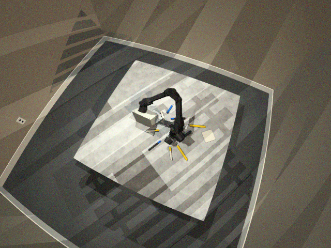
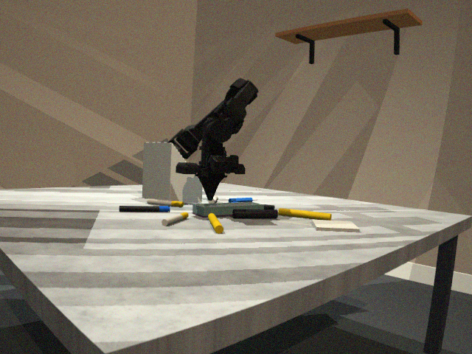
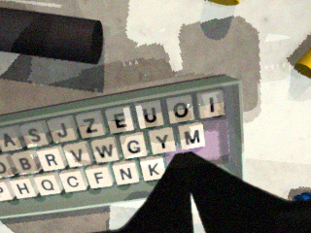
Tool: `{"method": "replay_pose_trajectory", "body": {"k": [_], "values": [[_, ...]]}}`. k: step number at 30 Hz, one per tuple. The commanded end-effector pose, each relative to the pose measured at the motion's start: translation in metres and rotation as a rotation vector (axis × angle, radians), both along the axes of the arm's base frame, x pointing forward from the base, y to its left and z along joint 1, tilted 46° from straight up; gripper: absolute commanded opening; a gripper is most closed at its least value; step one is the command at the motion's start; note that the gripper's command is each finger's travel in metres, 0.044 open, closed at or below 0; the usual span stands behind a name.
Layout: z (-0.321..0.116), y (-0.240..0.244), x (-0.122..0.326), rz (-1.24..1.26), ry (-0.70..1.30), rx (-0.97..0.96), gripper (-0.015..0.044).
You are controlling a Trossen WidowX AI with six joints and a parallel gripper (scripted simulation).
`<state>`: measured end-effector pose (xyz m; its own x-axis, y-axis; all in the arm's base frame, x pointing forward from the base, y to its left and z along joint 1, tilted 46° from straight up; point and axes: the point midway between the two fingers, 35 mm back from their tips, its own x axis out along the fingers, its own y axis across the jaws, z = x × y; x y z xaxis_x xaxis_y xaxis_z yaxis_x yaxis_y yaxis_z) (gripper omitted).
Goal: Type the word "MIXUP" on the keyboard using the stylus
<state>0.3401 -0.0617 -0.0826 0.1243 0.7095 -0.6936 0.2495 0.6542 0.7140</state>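
Observation:
The green keyboard point(image 2: 225, 209) point(image 3: 233, 126) lies on the table; the arm hides it in the top view. In the wrist view its light keys stand in three rows, with the I key point(image 3: 212, 105), the U key point(image 3: 151, 115) and the M key point(image 3: 192, 136) near the right end. My gripper point(image 2: 209, 198) point(image 3: 184, 160) is shut with nothing seen between its fingers. It points down over the keyboard. In the wrist view its tips overlap the purple patch point(image 3: 214, 141) just below M and right of K. Several pens lie around; which is the stylus I cannot tell.
A thick black cylinder point(image 1: 188, 133) point(image 2: 254, 213) point(image 3: 53, 36) lies beside the keyboard. Yellow pens point(image 1: 182, 153) point(image 2: 215, 223) and a black pen with a blue end point(image 1: 154, 145) point(image 2: 141, 209) lie nearby. A pale block point(image 1: 144, 120) point(image 2: 155, 171) stands by the arm, and a cream pad point(image 1: 208, 135) point(image 2: 335, 225) lies flat.

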Motion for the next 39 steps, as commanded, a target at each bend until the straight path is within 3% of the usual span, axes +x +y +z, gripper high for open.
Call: {"method": "replay_pose_trajectory", "body": {"k": [1,5,18,24,36,39], "values": [[0.003,0.002,-0.003,0.002,-0.002,-0.004,0.0000],[0.019,0.022,-0.021,0.002,-0.001,-0.003,0.0000],[0.022,0.025,-0.021,0.002,-0.001,-0.003,0.0000],[0.073,0.072,-0.003,0.002,-0.001,0.000,0.0000],[0.075,0.071,-0.003,0.002,-0.001,0.000,0.0000],[0.099,0.045,-0.007,0.001,0.000,-0.003,0.0000]]}}
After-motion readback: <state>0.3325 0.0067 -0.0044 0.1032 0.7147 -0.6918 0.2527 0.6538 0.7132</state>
